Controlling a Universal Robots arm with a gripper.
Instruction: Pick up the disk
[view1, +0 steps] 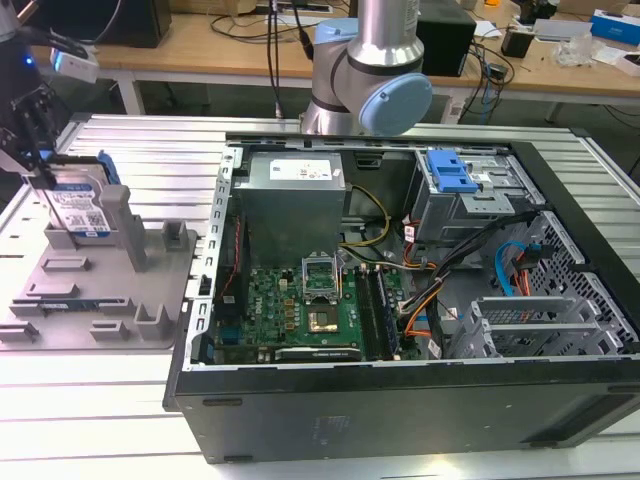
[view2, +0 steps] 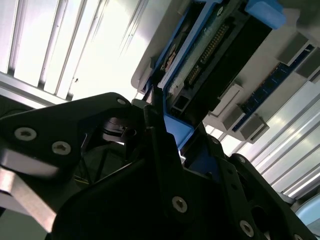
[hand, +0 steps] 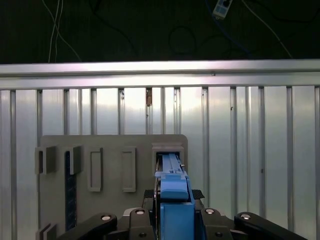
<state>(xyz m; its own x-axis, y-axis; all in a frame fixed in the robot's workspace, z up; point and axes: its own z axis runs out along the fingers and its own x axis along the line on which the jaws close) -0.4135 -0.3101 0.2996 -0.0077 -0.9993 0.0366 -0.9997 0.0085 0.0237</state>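
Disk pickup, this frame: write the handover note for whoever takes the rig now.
Gripper: at the exterior view's far left, its fingers down on either side of the disk; closed on it.
Disk: upright on edge in the grey fixture tray, blue rail between the fingers in the first wrist view.
Done: gripper brought to the disk.
Left: no lift is visible.

Open computer case (view1: 400, 400) lies on slatted metal table (view1: 150, 410), filling centre and 3 o'clock side of exterior view. Inside: grey power supply (view1: 293, 195) at 12 o'clock, green motherboard (view1: 300, 310) below it, blue latch (view1: 449, 172) on drive cage (view1: 470, 200) at 1 o'clock. Grey fixture tray (view1: 100, 300) at 9 o'clock beside case, posts upright. Wooden bench (view1: 230, 50) with cables behind.
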